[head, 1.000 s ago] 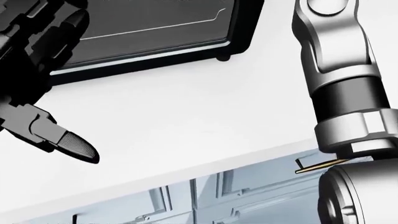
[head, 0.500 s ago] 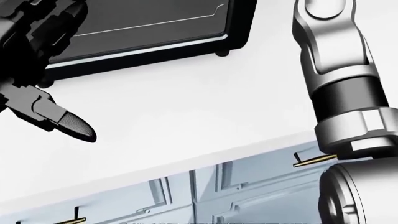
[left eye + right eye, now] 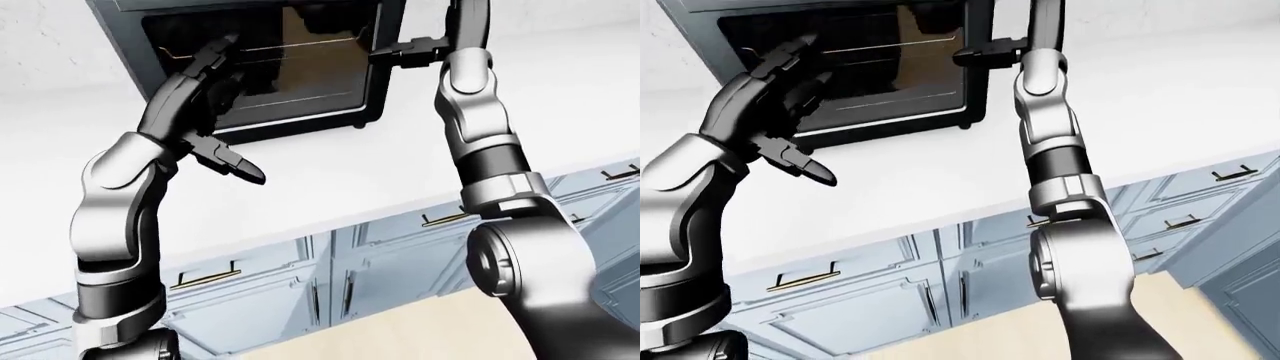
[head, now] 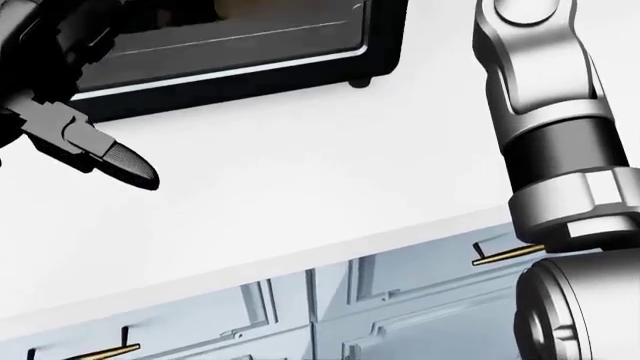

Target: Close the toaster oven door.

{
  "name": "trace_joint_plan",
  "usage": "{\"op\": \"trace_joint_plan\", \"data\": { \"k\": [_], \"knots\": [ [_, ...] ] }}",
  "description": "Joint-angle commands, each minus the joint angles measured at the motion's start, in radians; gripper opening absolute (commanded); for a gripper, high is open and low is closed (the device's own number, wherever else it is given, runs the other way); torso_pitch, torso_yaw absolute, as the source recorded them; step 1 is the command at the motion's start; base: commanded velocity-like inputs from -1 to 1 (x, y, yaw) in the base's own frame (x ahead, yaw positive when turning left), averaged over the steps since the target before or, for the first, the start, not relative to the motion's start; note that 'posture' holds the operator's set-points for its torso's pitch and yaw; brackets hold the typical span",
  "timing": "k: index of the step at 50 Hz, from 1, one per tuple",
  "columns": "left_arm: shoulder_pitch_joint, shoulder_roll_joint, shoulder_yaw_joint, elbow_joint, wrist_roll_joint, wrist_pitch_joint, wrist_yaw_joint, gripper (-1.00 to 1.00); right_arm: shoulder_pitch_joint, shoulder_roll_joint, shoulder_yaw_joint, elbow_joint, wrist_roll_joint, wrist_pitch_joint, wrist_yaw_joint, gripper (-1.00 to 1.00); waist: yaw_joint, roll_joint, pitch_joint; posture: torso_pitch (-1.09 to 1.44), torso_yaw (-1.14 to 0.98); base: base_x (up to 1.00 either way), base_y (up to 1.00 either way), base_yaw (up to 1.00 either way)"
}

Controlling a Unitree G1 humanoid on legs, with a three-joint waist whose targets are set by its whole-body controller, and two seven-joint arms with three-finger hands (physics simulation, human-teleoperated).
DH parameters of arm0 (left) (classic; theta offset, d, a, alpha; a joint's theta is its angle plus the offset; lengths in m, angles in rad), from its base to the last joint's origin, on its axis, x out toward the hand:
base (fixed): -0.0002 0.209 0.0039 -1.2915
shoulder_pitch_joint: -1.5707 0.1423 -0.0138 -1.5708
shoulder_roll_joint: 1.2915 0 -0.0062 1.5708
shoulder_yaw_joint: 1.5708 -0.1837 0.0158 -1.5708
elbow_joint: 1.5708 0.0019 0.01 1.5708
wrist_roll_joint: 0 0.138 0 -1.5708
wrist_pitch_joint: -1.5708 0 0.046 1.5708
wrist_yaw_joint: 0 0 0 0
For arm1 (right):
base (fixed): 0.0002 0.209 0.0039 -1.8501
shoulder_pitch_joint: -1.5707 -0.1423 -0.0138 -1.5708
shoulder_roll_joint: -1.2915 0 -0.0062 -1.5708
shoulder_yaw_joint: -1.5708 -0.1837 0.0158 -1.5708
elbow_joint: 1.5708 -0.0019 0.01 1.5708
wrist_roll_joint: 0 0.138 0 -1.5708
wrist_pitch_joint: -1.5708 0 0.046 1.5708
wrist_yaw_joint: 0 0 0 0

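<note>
Oven (image 3: 270, 71) sits on the counter (image 3: 400, 172) against the wall, at the top of the left-eye view. Door (image 3: 262, 64) looks nearly upright against the oven face, so the close seems mostly done; can't tell if it's fully seated, a final press may be left. Left hand (image 3: 205, 94) is raised against the door glass, fingers spread wide, gripping nothing, one finger (image 3: 240, 166) hanging below the oven's bottom edge, over the counter. Right hand (image 3: 405, 54) is at the oven's right side, arm reaching steeply up from the elbow; it shows only as a dark block by the side wall, so can't tell whether it's spread or closed.
</note>
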Motion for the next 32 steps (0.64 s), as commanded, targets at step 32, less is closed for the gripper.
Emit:
{"op": "trace_joint_plan", "data": {
  "k": [32],
  "knots": [
    [-0.218, 0.051, -0.001, 0.292, 0.055, -0.139, 0.021, 1.00, -0.049, -0.014, -0.004, -0.040, -0.005, -0.021, -0.002, 1.00, 0.003, -0.006, -0.018, 0.00, 0.00, 0.00, 0.00, 0.00]
  ]
}}
